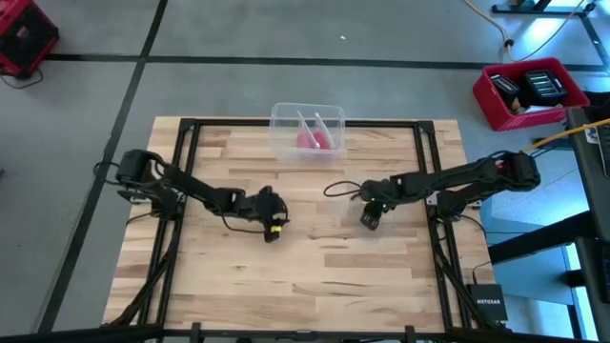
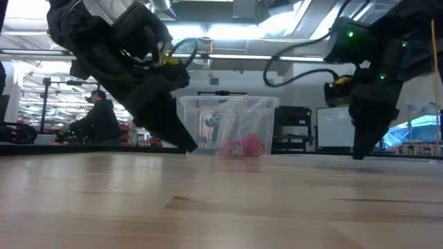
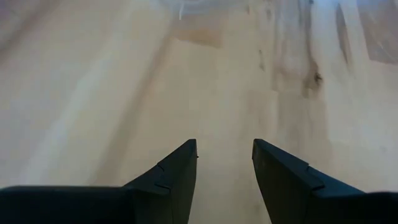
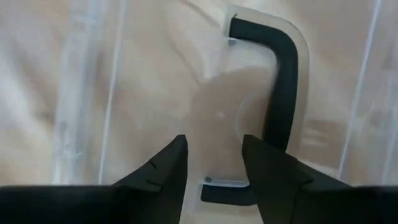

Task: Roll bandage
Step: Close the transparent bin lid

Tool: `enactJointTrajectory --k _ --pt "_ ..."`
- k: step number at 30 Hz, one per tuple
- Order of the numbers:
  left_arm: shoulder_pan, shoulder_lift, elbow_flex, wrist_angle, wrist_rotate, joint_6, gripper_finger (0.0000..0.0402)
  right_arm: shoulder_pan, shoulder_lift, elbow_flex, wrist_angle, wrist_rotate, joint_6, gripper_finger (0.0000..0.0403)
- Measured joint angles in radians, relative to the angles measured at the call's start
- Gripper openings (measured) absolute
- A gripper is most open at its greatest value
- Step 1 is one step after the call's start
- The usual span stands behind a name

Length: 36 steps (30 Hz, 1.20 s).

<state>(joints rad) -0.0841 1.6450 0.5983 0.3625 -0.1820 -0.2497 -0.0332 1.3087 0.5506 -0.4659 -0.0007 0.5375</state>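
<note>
while the bandage [image 1: 309,140] sits in the clear box [image 1: 329,118] (far edge), left gripper [image 1: 272,232] and right gripper [image 1: 369,219] hover mid-table, both fingers apart, holding nothing.

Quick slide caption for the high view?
Both grippers, left and right, hover empty over the table; pink bandage in clear box.

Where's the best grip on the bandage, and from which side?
The bandage lies bunched, pink, inside the clear plastic box at the table's far edge. The walls block side access, so probably come straight down through the open top and pinch the upper folds. Left gripper and right gripper both open.
</note>
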Motion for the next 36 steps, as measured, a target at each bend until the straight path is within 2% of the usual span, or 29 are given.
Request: enactJointTrajectory --k 6,11,14,16,21,23,25,30,36 --pt "-0.063 0.102 0.041 0.035 -0.003 -0.098 0.0148 0.073 0.022 -0.008 0.234 -0.052 0.076 0.0158" --pt "-0.099 0.139 0.07 0.067 -0.015 -0.141 0.0148 0.113 0.116 0.001 0.384 -0.096 0.076 0.0158" --pt "-0.115 0.145 0.091 0.066 -0.029 -0.143 0.0148 0.104 0.117 0.061 0.31 -0.106 0.026 0.0158" --pt "-0.122 0.145 0.108 0.065 -0.052 -0.13 0.0148 0.088 0.086 0.109 0.188 -0.085 -0.024 0.0158" --pt "-0.121 0.161 0.163 0.068 -0.08 -0.065 0.0148 0.028 -0.031 0.172 -0.114 0.069 -0.155 0.0158" --pt "-0.119 0.187 0.193 0.068 -0.086 -0.047 0.0148 -0.021 -0.073 0.156 -0.145 0.099 -0.178 0.0158" --pt "-0.119 0.228 0.235 0.069 -0.087 -0.021 0.0148 -0.077 -0.108 0.121 -0.133 0.075 -0.181 0.0158" --pt "-0.129 0.327 0.356 0.042 -0.113 0.226 0.0148 -0.209 -0.146 0.024 -0.068 -0.086 -0.174 0.0158" --pt "-0.139 0.351 0.485 -0.094 -0.205 0.562 0.0148 -0.298 -0.146 -0.035 -0.043 -0.28 -0.142 0.0158"
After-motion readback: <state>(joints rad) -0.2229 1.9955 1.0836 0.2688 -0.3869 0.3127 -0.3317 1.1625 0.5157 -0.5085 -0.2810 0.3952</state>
